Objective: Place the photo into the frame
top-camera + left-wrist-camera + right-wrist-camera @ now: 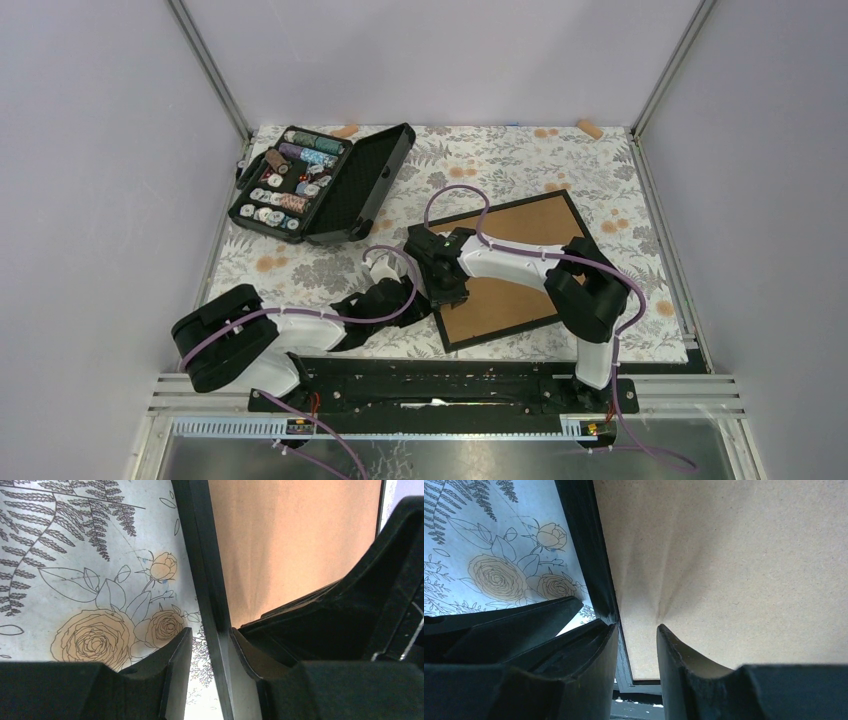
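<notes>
The frame [525, 225] lies face down right of the table's centre, black rim around its brown board back [734, 555]. The photo is hidden. Both grippers sit at the frame's left rim near its front corner. My left gripper [415, 297] [210, 640] stands partly open above the rim [200, 555], one finger over the cloth and the other at the rim, with nothing between them. My right gripper [445, 292] [636, 627] is also partly open. Its left finger touches the rim [584, 540] and its right fingertip [664, 632] rests at the board. The two grippers are side by side, almost touching.
An open black case of poker chips [320, 180] lies at the back left on the floral cloth [480, 160]. Two small orange pieces [345, 130] [590, 128] sit by the back wall. A black rail [440, 385] runs along the near edge.
</notes>
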{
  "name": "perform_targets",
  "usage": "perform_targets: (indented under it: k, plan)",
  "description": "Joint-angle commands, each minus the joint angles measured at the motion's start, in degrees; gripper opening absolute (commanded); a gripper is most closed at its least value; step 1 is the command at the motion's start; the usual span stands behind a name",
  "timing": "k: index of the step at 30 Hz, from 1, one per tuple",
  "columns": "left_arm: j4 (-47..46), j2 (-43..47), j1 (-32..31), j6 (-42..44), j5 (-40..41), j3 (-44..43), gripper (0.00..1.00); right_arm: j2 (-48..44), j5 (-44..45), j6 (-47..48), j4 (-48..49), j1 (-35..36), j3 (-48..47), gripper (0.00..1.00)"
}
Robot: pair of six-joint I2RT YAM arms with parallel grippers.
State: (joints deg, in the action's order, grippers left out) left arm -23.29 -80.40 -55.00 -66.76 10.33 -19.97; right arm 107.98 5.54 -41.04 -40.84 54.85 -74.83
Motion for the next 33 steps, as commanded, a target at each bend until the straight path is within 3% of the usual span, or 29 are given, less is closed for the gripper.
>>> perform_targets:
  k: [1,7,14,19,25,33]
  plan:
    - [3.75,-2.10,0.27,-0.58,1.81,0.86,0.37,1.10,1.61,-1.37,-0.73,0.70,-1.43,0.41]
    - [6.24,-2.57,0.22,-2.43,3.32,0.64,0.42,2.70,2.59,-1.69,-0.68,0.78,-1.35,0.40]
    - [9.29,-3.39,0.25,-4.28,4.41,0.21,0.35,4.72,4.30,-2.21,-2.26,0.91,-1.32,0.37]
    - [14.47,-4.30,0.17,-7.06,6.44,-0.97,0.33,4.80,4.74,-1.96,-2.91,0.92,-0.30,0.19]
    - [21.21,-10.24,0.30,-9.40,7.85,-4.58,0.33,4.04,4.22,-1.93,-0.99,0.93,1.99,0.19]
    - [17.08,-8.69,1.63,-10.58,6.57,0.80,0.26,1.86,2.62,-1.33,3.35,-0.22,6.46,0.27]
